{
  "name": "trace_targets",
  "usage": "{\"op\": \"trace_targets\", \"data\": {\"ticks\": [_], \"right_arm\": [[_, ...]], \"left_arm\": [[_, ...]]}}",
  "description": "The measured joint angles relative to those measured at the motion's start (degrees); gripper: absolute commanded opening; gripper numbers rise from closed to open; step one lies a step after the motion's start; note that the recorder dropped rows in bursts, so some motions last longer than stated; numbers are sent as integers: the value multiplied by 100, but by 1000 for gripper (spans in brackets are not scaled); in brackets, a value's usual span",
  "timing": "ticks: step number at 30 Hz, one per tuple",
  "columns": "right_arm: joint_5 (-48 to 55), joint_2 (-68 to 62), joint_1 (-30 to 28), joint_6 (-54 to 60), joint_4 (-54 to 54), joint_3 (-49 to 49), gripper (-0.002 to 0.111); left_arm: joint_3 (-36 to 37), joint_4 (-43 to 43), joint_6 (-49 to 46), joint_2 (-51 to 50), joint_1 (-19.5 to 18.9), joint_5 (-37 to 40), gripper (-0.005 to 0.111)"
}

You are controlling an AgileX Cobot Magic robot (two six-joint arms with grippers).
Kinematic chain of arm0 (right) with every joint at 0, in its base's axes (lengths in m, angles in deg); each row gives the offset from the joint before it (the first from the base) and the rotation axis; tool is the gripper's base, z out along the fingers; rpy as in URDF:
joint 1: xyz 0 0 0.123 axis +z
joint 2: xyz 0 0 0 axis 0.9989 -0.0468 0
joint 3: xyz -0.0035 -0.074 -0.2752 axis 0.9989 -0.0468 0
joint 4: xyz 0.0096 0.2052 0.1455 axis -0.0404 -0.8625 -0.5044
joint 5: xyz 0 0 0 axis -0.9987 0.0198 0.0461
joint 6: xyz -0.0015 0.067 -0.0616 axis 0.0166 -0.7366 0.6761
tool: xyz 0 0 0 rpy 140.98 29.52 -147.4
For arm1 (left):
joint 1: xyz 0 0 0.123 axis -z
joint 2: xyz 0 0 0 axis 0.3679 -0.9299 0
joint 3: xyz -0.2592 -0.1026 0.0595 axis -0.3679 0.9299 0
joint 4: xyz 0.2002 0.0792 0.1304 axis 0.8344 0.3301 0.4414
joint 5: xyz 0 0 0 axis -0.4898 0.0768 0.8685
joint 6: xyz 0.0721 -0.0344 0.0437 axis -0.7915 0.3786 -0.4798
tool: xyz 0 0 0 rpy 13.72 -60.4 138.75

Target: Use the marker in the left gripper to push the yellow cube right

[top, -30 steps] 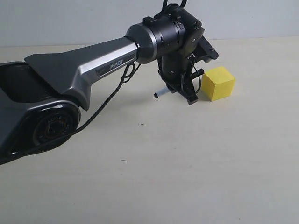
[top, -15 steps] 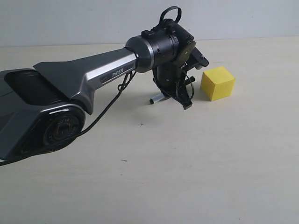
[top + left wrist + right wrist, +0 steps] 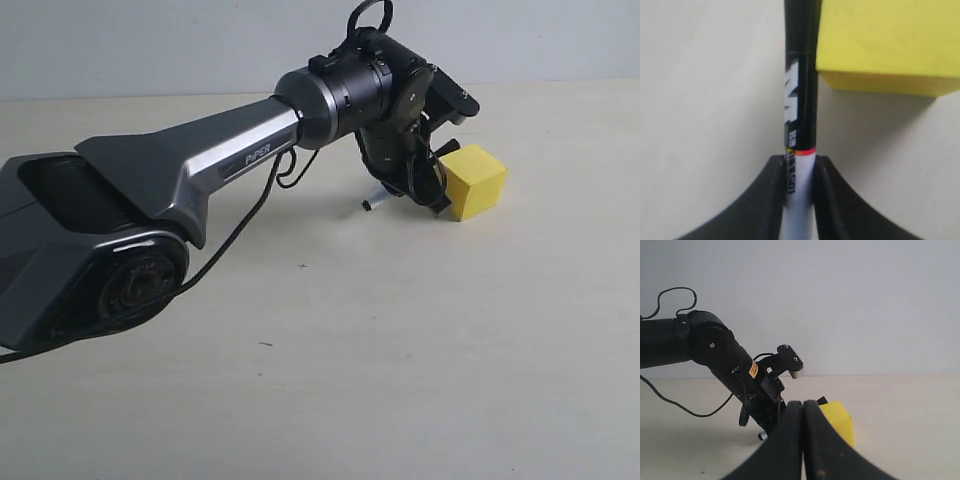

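The yellow cube (image 3: 476, 180) rests on the pale table right of centre. My left gripper (image 3: 428, 188) hangs at its left face, shut on the marker (image 3: 801, 100). The left wrist view shows the white barrel clamped between the black fingers (image 3: 771, 200), and the black cap lies along the edge of the yellow cube (image 3: 890, 40), touching it or nearly so. The marker's other end (image 3: 368, 204) pokes out to the left of the claw. My right gripper (image 3: 803, 407) is shut and empty, well above the table, facing the yellow cube (image 3: 841, 421) and the left gripper (image 3: 765, 395).
The left arm's grey "PiPER" link (image 3: 200, 165) and base (image 3: 90, 270) fill the left of the exterior view, and a black cable (image 3: 240, 230) trails below. A pale wall (image 3: 150, 40) runs behind the bare tabletop (image 3: 400, 350).
The left gripper drew back left from the cube with the marker, then swung right again up to its left face. The cube now sits slightly further right.
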Motion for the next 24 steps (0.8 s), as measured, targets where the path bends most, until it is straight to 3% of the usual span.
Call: {"op": "trace_targets", "data": {"ticks": [6, 17, 24], "right_arm": [[0, 0, 0, 0, 0, 0, 0], [0, 0, 0, 0, 0, 0, 0], [0, 0, 0, 0, 0, 0, 0]], "left_arm": [[-9, 12, 32, 0, -13, -2, 0], [-9, 186, -55, 305, -151, 1095, 0], [-9, 146, -206, 305, -151, 1204, 0]]}}
